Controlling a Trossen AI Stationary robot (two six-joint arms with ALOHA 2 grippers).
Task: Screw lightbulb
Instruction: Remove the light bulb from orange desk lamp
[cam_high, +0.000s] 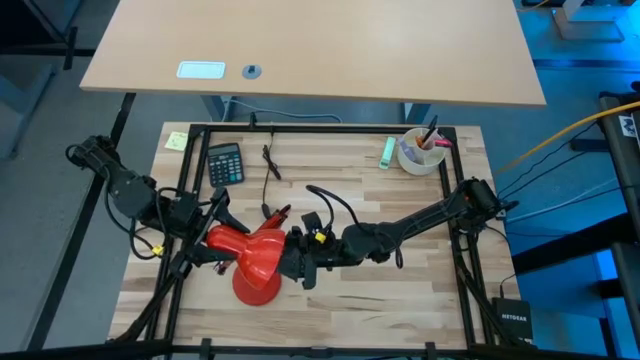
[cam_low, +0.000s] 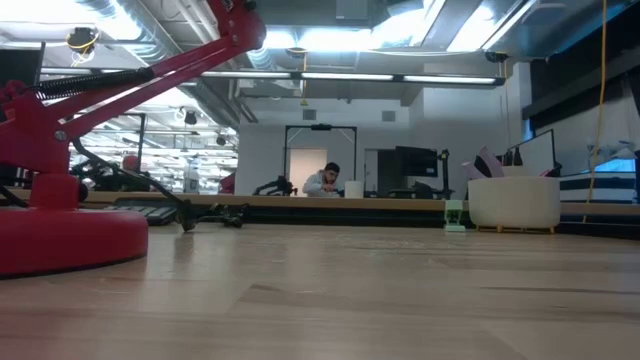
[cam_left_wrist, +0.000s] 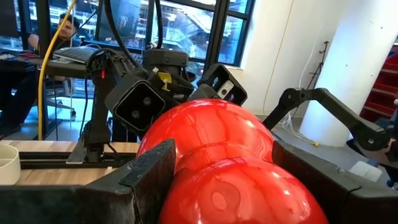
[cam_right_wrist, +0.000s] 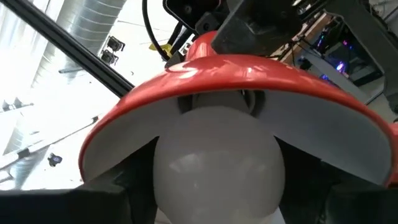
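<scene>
The red desk lamp stands on its round base (cam_high: 256, 288), which also shows at the left of the low view (cam_low: 60, 235). Its red shade (cam_high: 262, 250) is held above the table between both arms. My left gripper (cam_high: 208, 240) is shut on the shade's rounded back. My right gripper (cam_high: 300, 262) is shut on the white lightbulb (cam_right_wrist: 217, 168), which sits inside the shade's white-lined mouth (cam_right_wrist: 323, 134). The bulb's screw base is hidden in the shade, and the bulb is hidden in the high view. My left gripper pinches the shade's rounded red back (cam_left_wrist: 193, 186) between its two fingers (cam_left_wrist: 149, 174), coming roughly level from the table's left. The shade is held off the table, its mouth toward my right gripper. My right gripper pinches the bulb's round globe (cam_right_wrist: 171, 177) between its two fingers (cam_right_wrist: 115, 190), coming roughly level from the table's right. The bulb points into the shade's mouth, its far end at the socket (cam_right_wrist: 249, 99). It is clear of the table.
A calculator (cam_high: 225, 163), a black cable (cam_high: 270, 165) and a yellow note (cam_high: 176, 141) lie at the far left. A white cup with pens (cam_high: 420, 152) and a green item (cam_high: 387, 150) stand at the far right. A person (cam_low: 325, 180) sits in the room behind.
</scene>
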